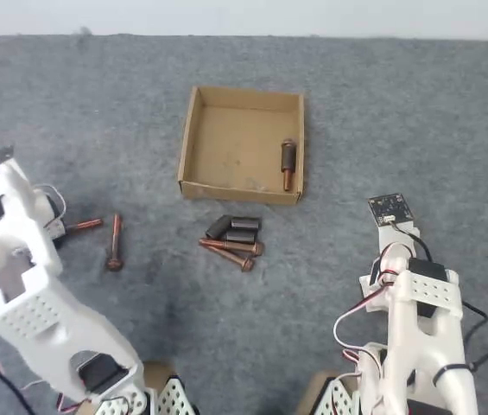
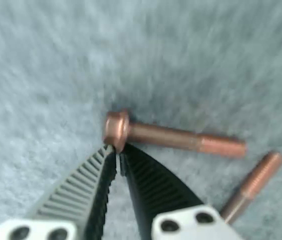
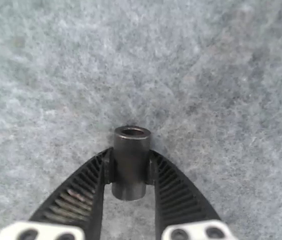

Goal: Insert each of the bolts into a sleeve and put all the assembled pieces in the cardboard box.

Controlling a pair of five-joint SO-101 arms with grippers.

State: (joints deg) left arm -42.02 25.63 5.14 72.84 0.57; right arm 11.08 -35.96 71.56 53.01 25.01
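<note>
My left gripper [image 2: 117,150] is shut, its tips at the head of a copper bolt [image 2: 175,138] that lies sideways on the grey carpet; the same bolt [image 1: 85,226] sticks out from the arm at the left. A second bolt [image 1: 116,242] lies close beside it. My right gripper [image 3: 130,167] is shut on a dark sleeve [image 3: 131,160], held roughly level with its open bore facing forward. The cardboard box [image 1: 190,138] stands at the centre back with one assembled piece [image 1: 288,164] inside by its right wall. Three loose sleeves [image 1: 235,227] and two bolts [image 1: 231,250] lie just in front of the box.
The right arm [image 1: 416,328] stands at the lower right over bare carpet. The left arm [image 1: 19,285] takes up the lower left. Open carpet stretches between the arms and around the box.
</note>
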